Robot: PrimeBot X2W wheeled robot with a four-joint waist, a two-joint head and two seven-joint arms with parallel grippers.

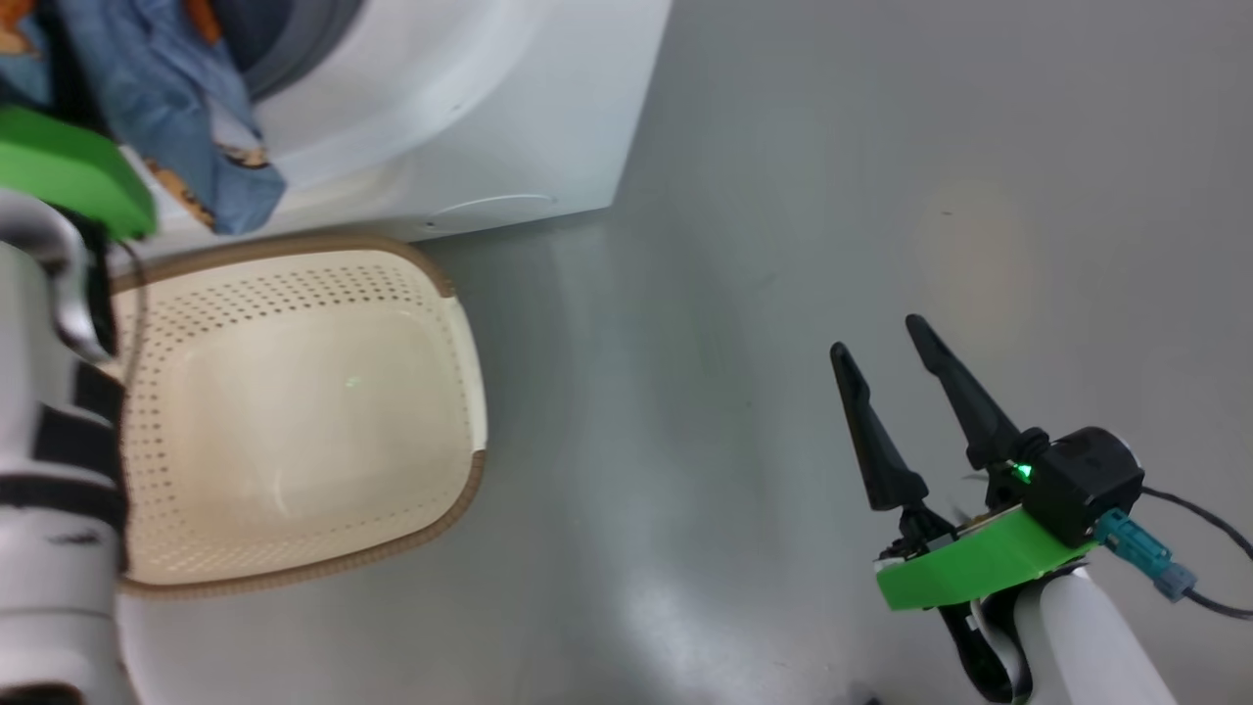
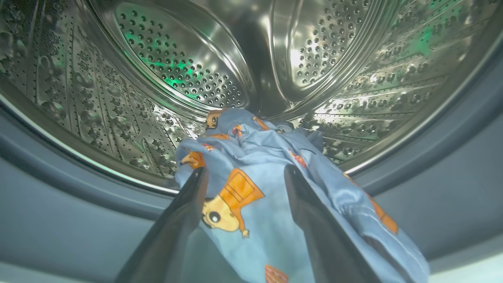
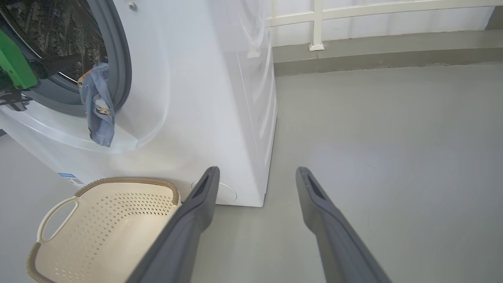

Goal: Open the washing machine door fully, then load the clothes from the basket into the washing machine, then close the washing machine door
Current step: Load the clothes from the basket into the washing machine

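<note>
Since clothes hang over the washing machine rim between wide-open, ungripping fingers of left hand, left should push them in; right hand open, empty, farther off

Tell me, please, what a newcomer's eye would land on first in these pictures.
First, the blue bear-print clothes draped over the lip of the washing machine. They lie partly in the shiny steel drum and partly hanging outside, between the fingers of the open left gripper. Next, the cream basket stands empty on the grey floor before the machine, and the right gripper is open above that floor, off to the right.
</note>
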